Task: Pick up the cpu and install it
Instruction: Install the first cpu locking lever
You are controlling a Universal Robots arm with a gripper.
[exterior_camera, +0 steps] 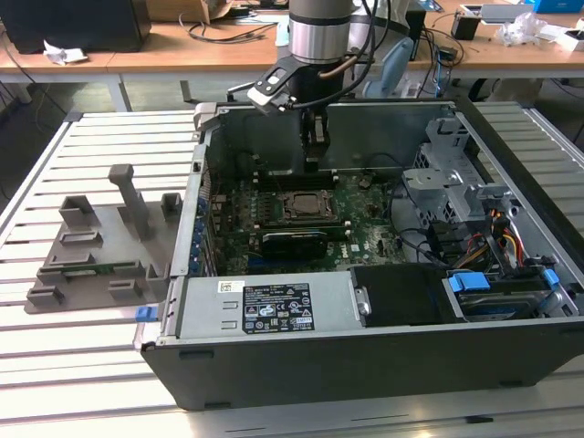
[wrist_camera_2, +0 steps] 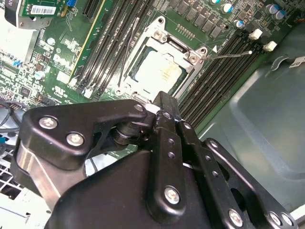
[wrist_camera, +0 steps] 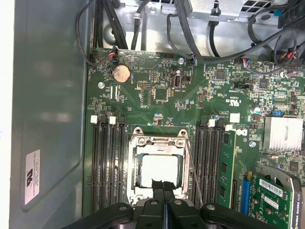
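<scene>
Presently finds the cpu (wrist_camera: 159,172) lying flat within the socket (wrist_camera: 159,136) on the board (wrist_camera: 143,102), inside the open case (exterior_camera: 365,360) on the bench (exterior_camera: 82,374). Records the pincer (wrist_camera: 163,185) clenched, tips pressed together, grasping nothing. Places it several centimetres above the socket's edge, tips overlapping the cpu's rim in the first wrist view; not touching. Notes memory slots (wrist_camera: 107,162) flanking the socket on both sides.
</scene>
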